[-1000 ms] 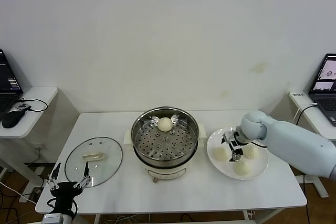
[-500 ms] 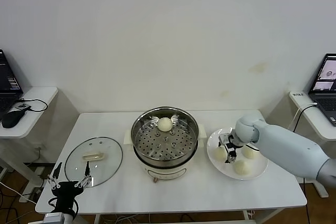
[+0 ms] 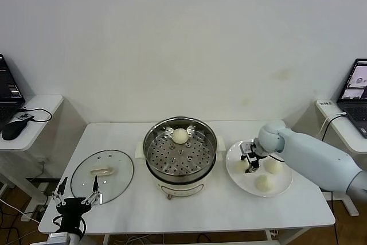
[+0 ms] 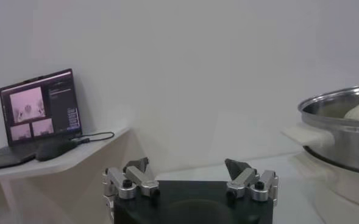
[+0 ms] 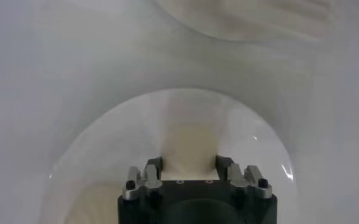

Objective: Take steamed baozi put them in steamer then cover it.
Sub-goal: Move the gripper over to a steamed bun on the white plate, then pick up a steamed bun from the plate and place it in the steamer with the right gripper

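Right end effector (image 3: 250, 162) is pinching a baozi (image 5: 189, 146) on the plate (image 3: 284, 186), right of centre; steamer (image 3: 180, 150) is lying to its left.

White table (image 3: 114, 136) carries three things – glass cover (image 3: 102, 176) on the left, steamer (image 3: 180, 156) mid-table, white plate (image 3: 259, 168) on the right.

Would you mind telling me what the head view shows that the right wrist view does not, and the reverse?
Only the head view shows the steamer with one baozi inside, the cover lying on the table, and the parked left gripper. Only the right wrist view shows close up how a bun sits between the right gripper's fingers. Both show the right gripper at the white plate.
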`<state>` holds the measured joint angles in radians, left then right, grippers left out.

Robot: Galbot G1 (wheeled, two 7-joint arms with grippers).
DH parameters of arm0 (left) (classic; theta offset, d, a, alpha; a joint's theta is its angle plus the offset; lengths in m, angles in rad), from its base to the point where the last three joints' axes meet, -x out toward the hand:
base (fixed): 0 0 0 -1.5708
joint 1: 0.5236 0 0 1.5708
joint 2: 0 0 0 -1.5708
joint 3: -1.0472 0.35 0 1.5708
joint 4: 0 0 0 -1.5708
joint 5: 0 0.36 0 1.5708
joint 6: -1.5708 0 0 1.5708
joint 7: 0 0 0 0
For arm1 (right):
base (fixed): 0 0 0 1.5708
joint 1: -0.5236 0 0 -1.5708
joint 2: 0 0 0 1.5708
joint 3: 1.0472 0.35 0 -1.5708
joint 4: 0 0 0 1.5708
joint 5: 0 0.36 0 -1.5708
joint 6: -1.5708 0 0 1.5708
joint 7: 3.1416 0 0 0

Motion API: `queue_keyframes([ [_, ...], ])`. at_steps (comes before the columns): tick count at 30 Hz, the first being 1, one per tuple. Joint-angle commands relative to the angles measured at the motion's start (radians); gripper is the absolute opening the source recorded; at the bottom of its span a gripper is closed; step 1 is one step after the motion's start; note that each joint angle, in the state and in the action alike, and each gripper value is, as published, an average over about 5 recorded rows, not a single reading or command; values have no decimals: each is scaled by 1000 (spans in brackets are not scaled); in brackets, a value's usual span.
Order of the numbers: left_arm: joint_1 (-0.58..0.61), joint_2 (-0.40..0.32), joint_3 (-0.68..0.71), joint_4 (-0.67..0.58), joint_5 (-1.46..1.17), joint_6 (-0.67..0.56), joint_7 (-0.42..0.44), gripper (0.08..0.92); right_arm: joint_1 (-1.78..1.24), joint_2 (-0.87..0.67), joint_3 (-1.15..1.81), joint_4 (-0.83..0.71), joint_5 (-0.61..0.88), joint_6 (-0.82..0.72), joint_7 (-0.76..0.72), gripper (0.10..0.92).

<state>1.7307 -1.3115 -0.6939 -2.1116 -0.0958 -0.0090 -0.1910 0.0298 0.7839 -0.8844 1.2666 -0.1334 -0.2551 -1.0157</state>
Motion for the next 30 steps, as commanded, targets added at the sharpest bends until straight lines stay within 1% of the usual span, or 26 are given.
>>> queue_keyframes([
  [1,-1,2,3,-18,1,3,0,823,168,-55,-37,67,71,-7,-15,552],
  [7,6,7,0,-25,1,3,1,823,482,-76,-198,156,243,-46,-10,560],
  [11,9,12,-1,-29,0,3,1,823,655,-21,-295,203,368,-81,7,561],
  [14,8,17,-3,-29,-2,3,2,823,717,43,-326,220,456,-120,33,565],
  [18,10,21,-7,-26,-6,3,2,823,728,144,-342,224,550,-175,77,575],
  [24,13,21,-15,-24,-11,2,3,823,652,312,-340,181,640,-240,132,585],
  [30,10,22,-26,-29,-18,2,7,823,552,450,-343,117,643,-287,171,599],
])
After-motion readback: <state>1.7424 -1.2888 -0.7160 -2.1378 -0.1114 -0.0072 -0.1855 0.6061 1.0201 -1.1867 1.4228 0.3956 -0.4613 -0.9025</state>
